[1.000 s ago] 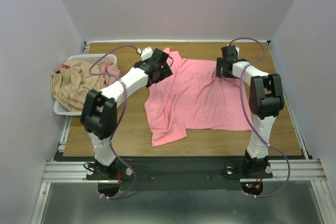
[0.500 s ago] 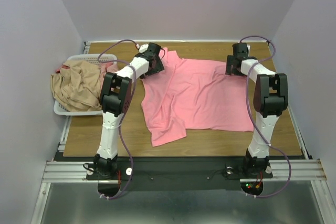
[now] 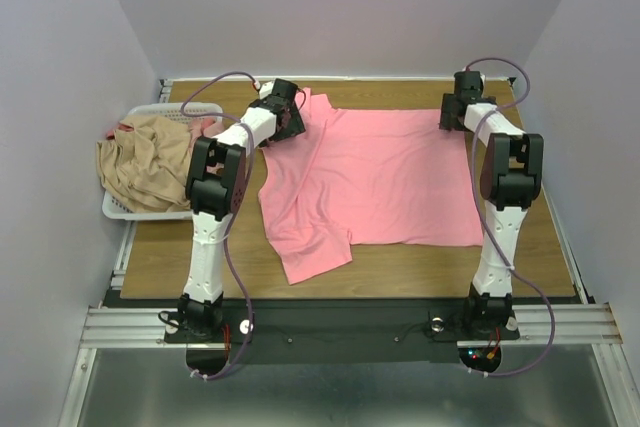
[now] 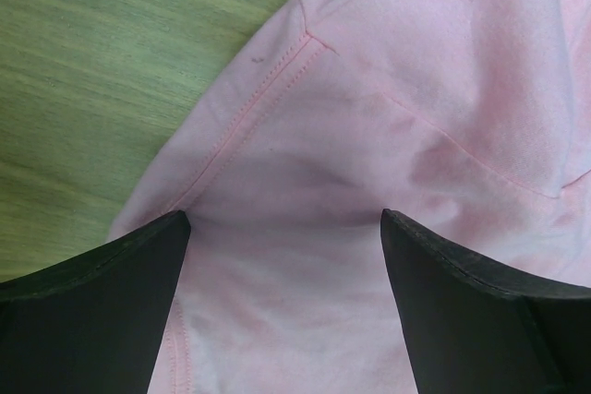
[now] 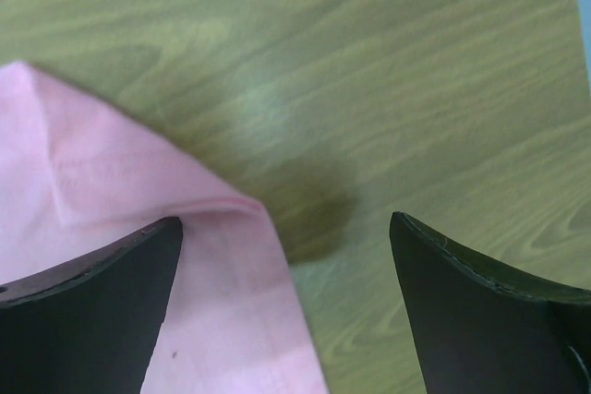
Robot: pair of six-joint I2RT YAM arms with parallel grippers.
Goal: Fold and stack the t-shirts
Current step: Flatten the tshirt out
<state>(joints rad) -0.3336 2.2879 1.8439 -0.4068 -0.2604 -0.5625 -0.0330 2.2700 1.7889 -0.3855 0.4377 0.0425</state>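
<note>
From where I stand, the wooden table carries the salmon-pink t-shirt, spread nearly flat, though its near-left part lies bunched and doubled over. Left of that shirt sits the white basket, the tan-beige t-shirt heaped in it and a bit of the dusty pink t-shirt showing. The left gripper hangs, jaws spread, over the shirt's far-left corner. The right gripper, likewise spread and holding nothing, hovers at its far-right corner. I'd worry the bunched part gets folded in crooked, or a right-corner pinch misses the edge. The basket seems clear of the right arm only.
</note>
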